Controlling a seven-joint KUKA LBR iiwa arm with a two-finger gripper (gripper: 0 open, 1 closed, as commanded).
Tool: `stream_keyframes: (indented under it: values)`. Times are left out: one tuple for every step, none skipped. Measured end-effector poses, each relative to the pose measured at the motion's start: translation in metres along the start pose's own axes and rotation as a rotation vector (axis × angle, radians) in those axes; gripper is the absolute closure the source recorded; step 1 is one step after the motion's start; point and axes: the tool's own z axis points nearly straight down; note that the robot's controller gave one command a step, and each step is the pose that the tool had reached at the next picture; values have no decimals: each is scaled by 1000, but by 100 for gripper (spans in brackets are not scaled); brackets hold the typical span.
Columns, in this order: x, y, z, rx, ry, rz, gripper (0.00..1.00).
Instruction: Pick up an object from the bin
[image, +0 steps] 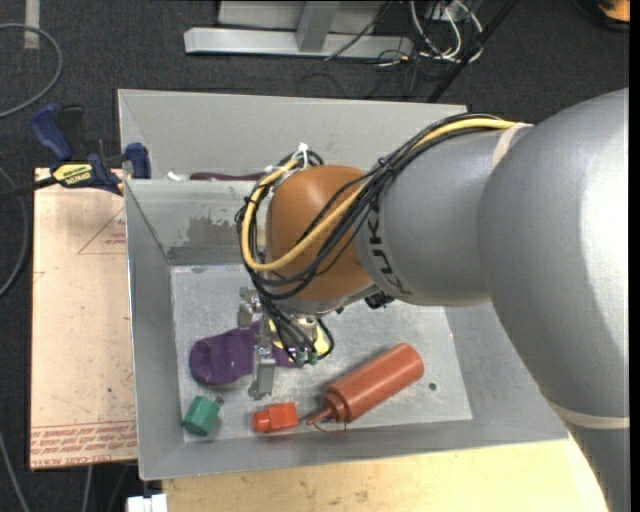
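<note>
My gripper (264, 376) hangs below the arm's wrist at the middle of the bin floor, down close to the floor. It is right against the right side of a purple rounded thing (220, 358) lying left of centre. A small orange-red block (275, 418) lies just below the gripper near the front wall. A red-brown bottle-shaped thing (378, 384) lies tilted to the gripper's right, its narrow end pointing at the orange-red block. I see nothing held in the gripper.
A small green block (201, 415) sits in the front left corner of the bin. The arm and its orange cover with cables hide the back middle of the bin. Bare floor shows at the right and back left.
</note>
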Motion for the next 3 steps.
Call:
stream_keyframes:
  values:
    - [2, 0, 25, 5, 17, -38, 0]
    - [2, 6, -18, -2, -3, 44, 0]
    - [-5, 8, 50, 2, 9, -15, 0]
